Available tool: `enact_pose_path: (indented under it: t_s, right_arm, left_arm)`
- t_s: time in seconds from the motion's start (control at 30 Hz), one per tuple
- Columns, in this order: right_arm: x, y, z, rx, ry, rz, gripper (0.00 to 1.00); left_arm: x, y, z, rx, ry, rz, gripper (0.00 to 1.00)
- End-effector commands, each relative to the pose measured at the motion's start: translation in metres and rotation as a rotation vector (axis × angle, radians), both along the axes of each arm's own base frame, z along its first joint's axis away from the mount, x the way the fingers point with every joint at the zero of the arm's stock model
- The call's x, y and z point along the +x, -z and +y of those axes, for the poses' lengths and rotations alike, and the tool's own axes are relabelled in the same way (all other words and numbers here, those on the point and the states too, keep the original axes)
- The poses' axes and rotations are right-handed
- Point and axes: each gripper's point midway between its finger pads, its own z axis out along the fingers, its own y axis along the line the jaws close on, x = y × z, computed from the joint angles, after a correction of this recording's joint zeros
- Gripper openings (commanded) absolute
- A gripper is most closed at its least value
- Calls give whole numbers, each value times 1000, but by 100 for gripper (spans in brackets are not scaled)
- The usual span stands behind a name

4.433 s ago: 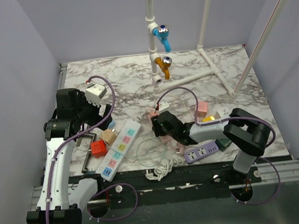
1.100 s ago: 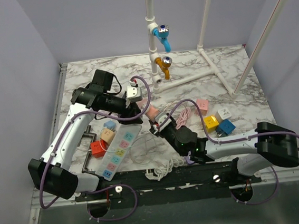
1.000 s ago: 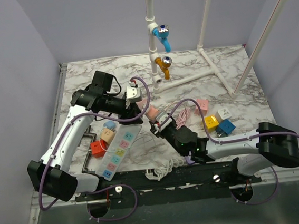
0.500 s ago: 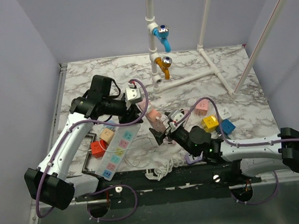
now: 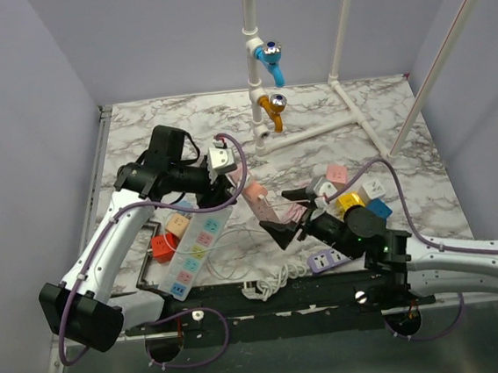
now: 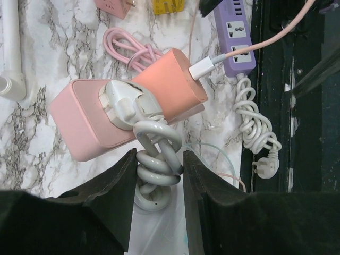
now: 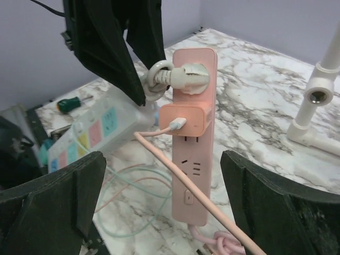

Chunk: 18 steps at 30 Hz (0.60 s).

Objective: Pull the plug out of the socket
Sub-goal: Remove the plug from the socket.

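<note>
Left pincer clamped on the looped white cable just behind the white plug. Plug seated in the end socket of the pink power strip; not out yet. Next socket along the strip holds a pink charger block. Right pincer spread wide, facing the strip, its fingers clear on either side. Purple power strip lies beyond the pink strip, at the bench edge.

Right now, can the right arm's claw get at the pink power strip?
Probably yes: the right claw stands open, facing the pink power strip, with only a thin pink cable crossing between. The left claw grips the white plug's cord.
</note>
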Motion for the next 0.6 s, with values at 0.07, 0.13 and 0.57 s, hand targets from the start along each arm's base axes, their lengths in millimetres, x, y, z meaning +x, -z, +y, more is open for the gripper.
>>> enact_pose_path:
  t_s: [0.07,0.13,0.57]
  right_arm:
    - [-56,-10,-15,89,-243,184,100]
    - [-78,-65,-22,190,-359,121,100]
    - [-18,-129,-7,-4,-102,90,100]
  left_arm:
    - [-25,-11,5,-13,72,-28,0]
    - [-27,-12,5,-18,87,-36,0]
    - [-41,-18,10,-11,211,-154,0]
